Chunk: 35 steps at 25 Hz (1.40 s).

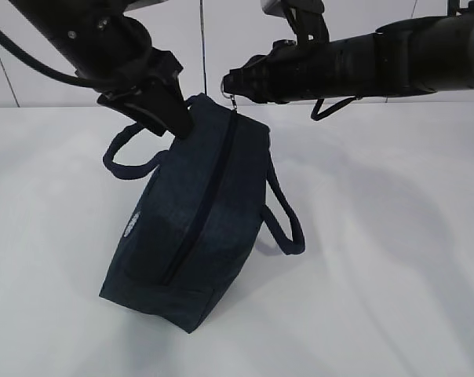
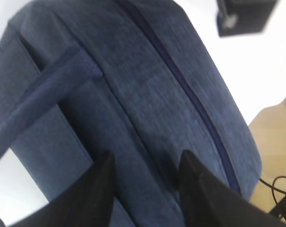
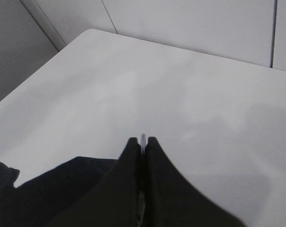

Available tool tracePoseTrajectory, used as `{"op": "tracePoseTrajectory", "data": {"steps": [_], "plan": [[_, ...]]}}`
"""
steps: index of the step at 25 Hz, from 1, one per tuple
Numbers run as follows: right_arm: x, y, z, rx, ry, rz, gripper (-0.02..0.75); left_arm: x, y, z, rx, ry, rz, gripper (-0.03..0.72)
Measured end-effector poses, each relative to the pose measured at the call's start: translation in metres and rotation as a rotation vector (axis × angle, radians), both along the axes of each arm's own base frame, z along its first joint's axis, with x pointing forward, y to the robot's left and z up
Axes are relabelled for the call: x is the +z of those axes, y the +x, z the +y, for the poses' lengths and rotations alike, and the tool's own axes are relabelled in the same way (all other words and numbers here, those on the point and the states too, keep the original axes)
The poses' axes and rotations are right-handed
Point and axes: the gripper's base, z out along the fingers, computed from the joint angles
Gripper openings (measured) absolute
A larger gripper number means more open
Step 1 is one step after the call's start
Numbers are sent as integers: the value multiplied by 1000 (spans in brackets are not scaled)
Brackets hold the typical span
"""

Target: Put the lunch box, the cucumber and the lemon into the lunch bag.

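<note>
Both grippers are at the lunch bag (image 1: 191, 228), which stands tipped on one end on the white table (image 1: 394, 259), its lower corner resting on the surface and its upper end held up near the middle of the scene. Left gripper (image 1: 168, 119) comes down at a slant from the upper left with its jaws partly spread and not yet closed on a fold of the bag's top edge; in the left wrist view the two dark fingers (image 2: 98, 189) straddle the navy fabric beside the zipper line (image 2: 190, 94). Right gripper (image 1: 234, 85) reaches in level from the right, jaws pressed together on the silver ring pull (image 1: 235, 100) at the top of the zipper; a thin sliver of metal shows between its fingertips in the right wrist view. Judging by this, the left arm is about to brace the bag so the right can draw the zipper open. The zipper looks closed. Lunch box, cucumber and lemon are not in view.
</note>
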Motion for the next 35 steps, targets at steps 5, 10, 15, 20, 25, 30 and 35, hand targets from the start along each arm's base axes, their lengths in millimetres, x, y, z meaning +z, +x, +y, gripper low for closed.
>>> {"op": "tracePoseTrajectory", "data": {"steps": [5, 10, 15, 20, 25, 30, 35], "plan": [[0, 0, 0, 3, 6, 4, 0, -6, 5, -2, 14, 4, 1, 300], [0, 0, 0, 3, 6, 4, 0, -20, 10, -5, 16, 20, 33, 275], [0, 0, 0, 4, 6, 4, 0, -26, 10, -2, 1, 71, 39, 55], [0, -1, 1, 8, 8, 4, 0, -27, 10, 1, -13, 109, 41, -6], [0, -1, 1, 10, 9, 4, 0, -20, 9, 1, -32, 116, 46, -8], [0, -1, 1, 6, 7, 4, 0, -11, 10, 1, -40, 116, 30, -8], [0, 0, 0, 2, 5, 4, 0, -8, 10, 2, -40, 119, 19, -8]]}}
